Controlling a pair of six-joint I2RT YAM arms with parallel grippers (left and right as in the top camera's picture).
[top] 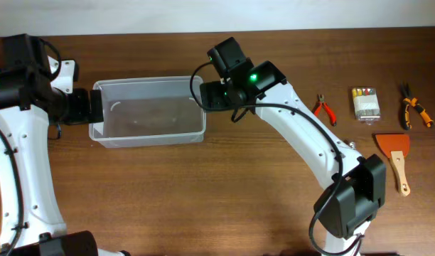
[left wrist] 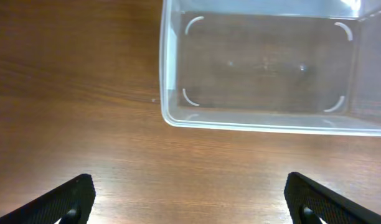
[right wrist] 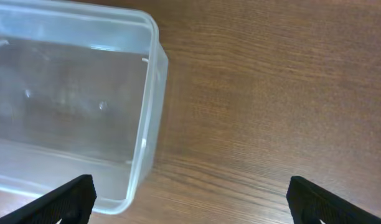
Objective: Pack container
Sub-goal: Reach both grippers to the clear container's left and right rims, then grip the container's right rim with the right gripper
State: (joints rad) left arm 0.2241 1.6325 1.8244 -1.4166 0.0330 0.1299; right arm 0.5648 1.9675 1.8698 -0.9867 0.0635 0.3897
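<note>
**Two open claws flank an empty container**

Both short ends of the container (top: 150,114) are flanked: the left claw (top: 92,107) (left wrist: 189,188) is held at its left end, the right claw (top: 212,96) (right wrist: 190,190) at its right end. Each claw's fingers are spread wide with nothing between them; only bare bench (top: 203,199) is seen in the left claw's gap, bench and a corner of the container in the right claw's, and the container's wall lies just ahead of the tips.

The container is set upright left of the bench's middle, toward the far edge, mouth up so that things can be dropped in. Nothing is seen inside it, so the packing is judged not yet begun.

The likely contents are laid out well apart from it, at the bench's right end: red pliers (top: 324,109), a bit box (top: 365,104), orange pliers (top: 414,112) and a scraper (top: 395,153), each kept separate so a claw fits around it. The right arm (top: 310,142) is stretched away from them, so a reach to that end is judged needed for a first pick.
</note>
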